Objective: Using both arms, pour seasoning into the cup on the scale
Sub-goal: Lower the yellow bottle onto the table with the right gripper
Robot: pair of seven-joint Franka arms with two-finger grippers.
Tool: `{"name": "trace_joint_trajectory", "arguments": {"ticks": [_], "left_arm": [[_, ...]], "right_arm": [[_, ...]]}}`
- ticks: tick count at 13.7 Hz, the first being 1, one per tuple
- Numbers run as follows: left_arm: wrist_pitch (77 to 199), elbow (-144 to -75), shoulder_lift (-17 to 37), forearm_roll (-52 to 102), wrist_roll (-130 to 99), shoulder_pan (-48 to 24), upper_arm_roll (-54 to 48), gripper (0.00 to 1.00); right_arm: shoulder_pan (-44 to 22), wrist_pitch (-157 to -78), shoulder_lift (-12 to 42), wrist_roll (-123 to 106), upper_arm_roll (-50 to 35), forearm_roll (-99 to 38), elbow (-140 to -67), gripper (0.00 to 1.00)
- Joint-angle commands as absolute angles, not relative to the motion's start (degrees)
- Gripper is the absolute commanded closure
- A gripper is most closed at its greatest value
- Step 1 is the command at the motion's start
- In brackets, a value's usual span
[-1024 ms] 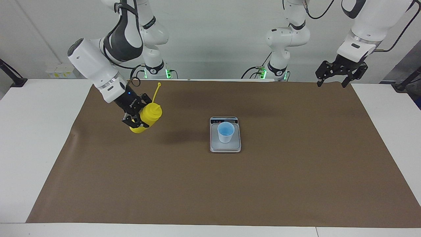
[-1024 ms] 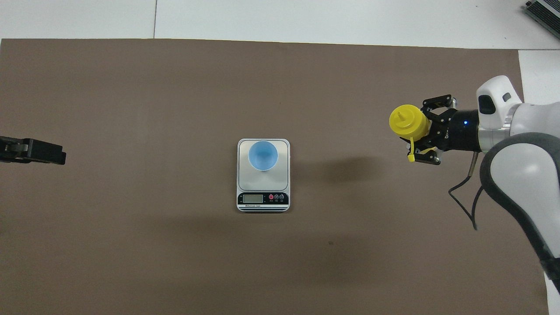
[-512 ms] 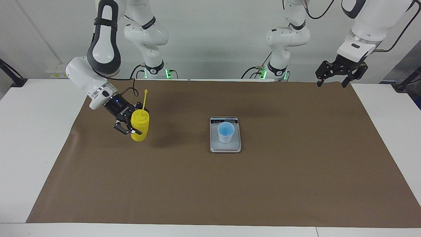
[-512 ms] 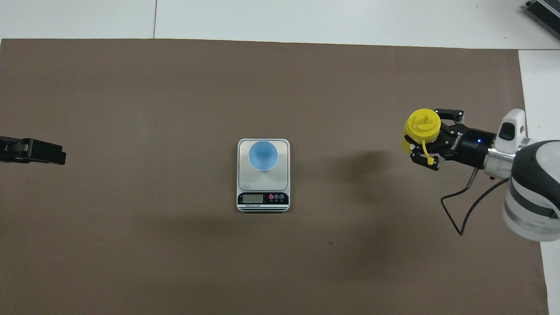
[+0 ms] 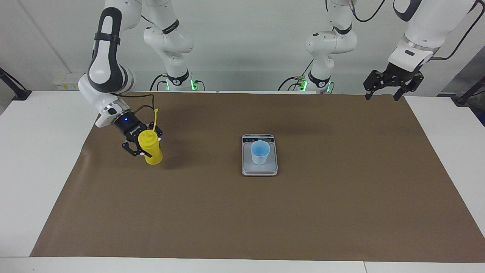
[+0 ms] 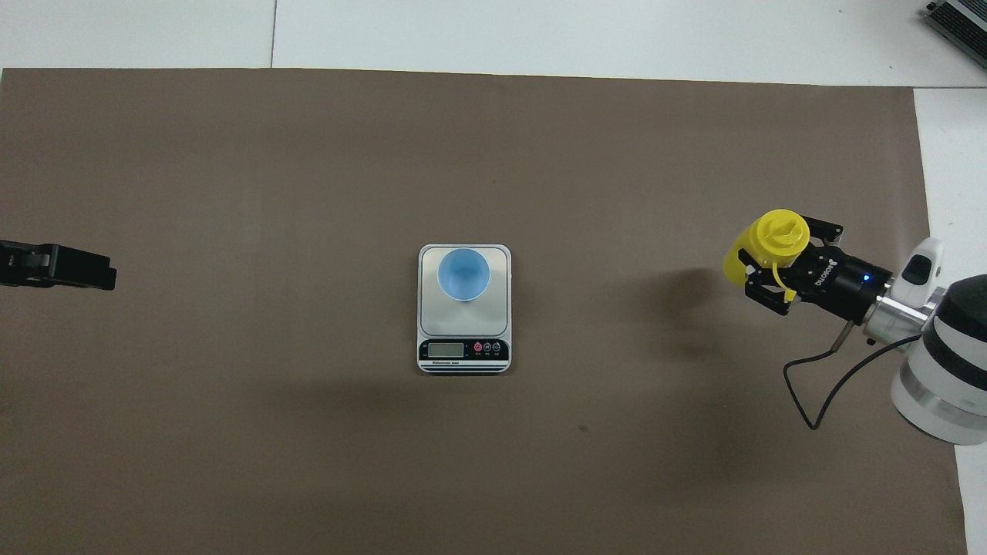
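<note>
The seasoning bottle [image 5: 150, 149] is held tilted above the brown mat [image 5: 341, 212], well apart from the scale [image 5: 259, 168], out at nine o'clock in the facing view. The right gripper [image 5: 142, 146] has its jaws around it and grips it. The cup [image 5: 260, 152] sits on the scale, seemingly empty. The left gripper [image 5: 392, 83] waits, jaws spread, at two o'clock. I judge pouring remains undone.

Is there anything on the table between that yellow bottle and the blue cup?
Nothing: only bare brown mat lies between the yellow bottle and the cup on its scale, as both views show.
</note>
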State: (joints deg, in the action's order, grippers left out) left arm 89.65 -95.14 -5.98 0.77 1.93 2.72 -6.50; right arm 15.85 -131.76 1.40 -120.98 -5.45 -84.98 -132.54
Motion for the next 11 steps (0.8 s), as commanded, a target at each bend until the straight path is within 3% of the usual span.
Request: {"name": "trace_joint_trajectory", "arguments": {"ticks": [1,11], "left_arm": [[89.21,-96.06,-7.12,1.06,2.55,3.43,-6.77,0.00],[89.21,-96.06,-7.12,1.14,2.55,3.43,-6.77,0.00]], "right_arm": [[16.52,-132.53,0.97,-126.37,-6.15,-91.04,-134.91,1.00],[16.87,-135.62,1.40,-131.46,-6.24,-97.63,-138.25,1.00]]}}
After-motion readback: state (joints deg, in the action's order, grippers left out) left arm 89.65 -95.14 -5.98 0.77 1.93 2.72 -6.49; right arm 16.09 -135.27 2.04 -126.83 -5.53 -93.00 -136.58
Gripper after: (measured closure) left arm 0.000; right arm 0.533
